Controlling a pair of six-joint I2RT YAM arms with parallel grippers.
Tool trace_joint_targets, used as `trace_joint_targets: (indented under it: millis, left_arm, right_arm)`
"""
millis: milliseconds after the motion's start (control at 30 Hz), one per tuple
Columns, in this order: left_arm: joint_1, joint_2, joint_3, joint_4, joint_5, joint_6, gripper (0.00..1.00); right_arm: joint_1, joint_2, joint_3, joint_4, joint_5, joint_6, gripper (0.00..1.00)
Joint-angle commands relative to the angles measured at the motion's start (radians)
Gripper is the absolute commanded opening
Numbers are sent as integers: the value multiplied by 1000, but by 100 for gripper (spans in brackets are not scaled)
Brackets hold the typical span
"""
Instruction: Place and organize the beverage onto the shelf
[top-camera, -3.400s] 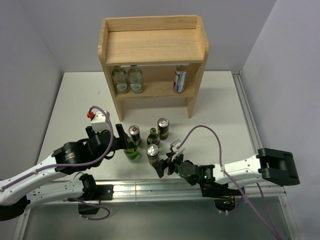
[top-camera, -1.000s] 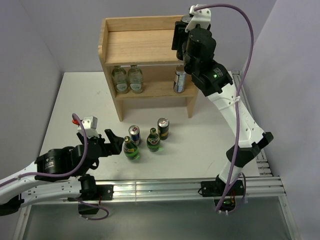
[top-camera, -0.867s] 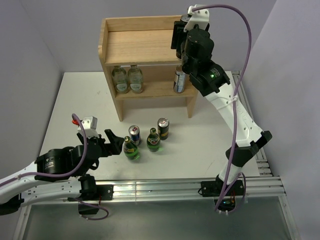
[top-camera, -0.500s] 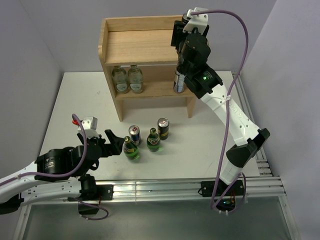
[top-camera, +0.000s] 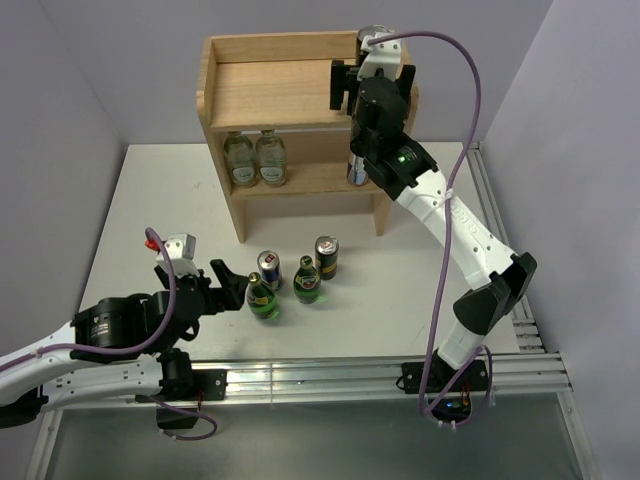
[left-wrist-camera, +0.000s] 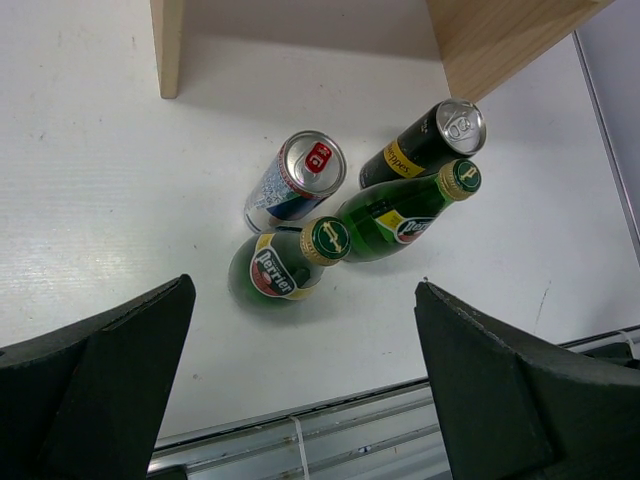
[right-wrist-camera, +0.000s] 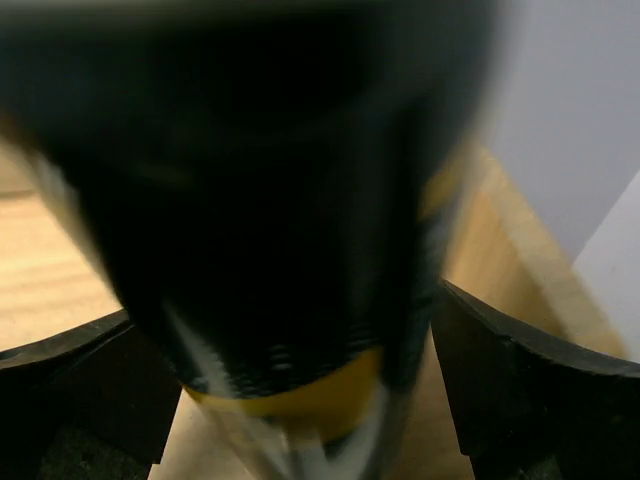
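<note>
1. The shelf (top-camera: 300, 90) stands at the back of the desk (top-camera: 150, 200).
2. The right tool (right-wrist-camera: 285, 380) is raised to the right end of the shelf's top board. Its fingers flank an upright black can (right-wrist-camera: 280, 200). The wrist view is blurred, but the fingers are open and the can is released.
3. The left tool (top-camera: 228, 285) hangs low in front of the shelf, left of the drinks there, spread wide and holding nothing.
4. Four drinks stand close together on the desk in front of the shelf: a blue-and-silver can (left-wrist-camera: 295, 180), a second black can (left-wrist-camera: 425, 145), a green bottle (left-wrist-camera: 290, 262) and a second green bottle (left-wrist-camera: 400, 210).
5. On the shelf's lower tier, another slim can (top-camera: 359, 160) stands at the right end and two clear bottles (top-camera: 255, 158) stand at the left.
</note>
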Motion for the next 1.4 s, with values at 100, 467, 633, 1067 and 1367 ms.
trace_joint_targets:
  millis: [100,467,633,1067,1367]
  left_arm:
    - [-9,6,34,-8,-28,-17,99]
    - [-9,16,37,-11,-31,-21,99]
    - [-9,24,37,-14,-35,-24,99]
    - [-9,47,37,-14,-33,-21,99]
    - [-9,75,40,-10,-30,-13,99]
  right_arm:
    - [-6,-33,-32,-43,-14,38,100]
    - [25,-190,-183,-54,-4,92,100]
    - [49,-280,-236,-90,-33,144,100]
    - [316,-771,-997,18,-332,411,100]
    - [342,-764,-1440,284,-321,693,100]
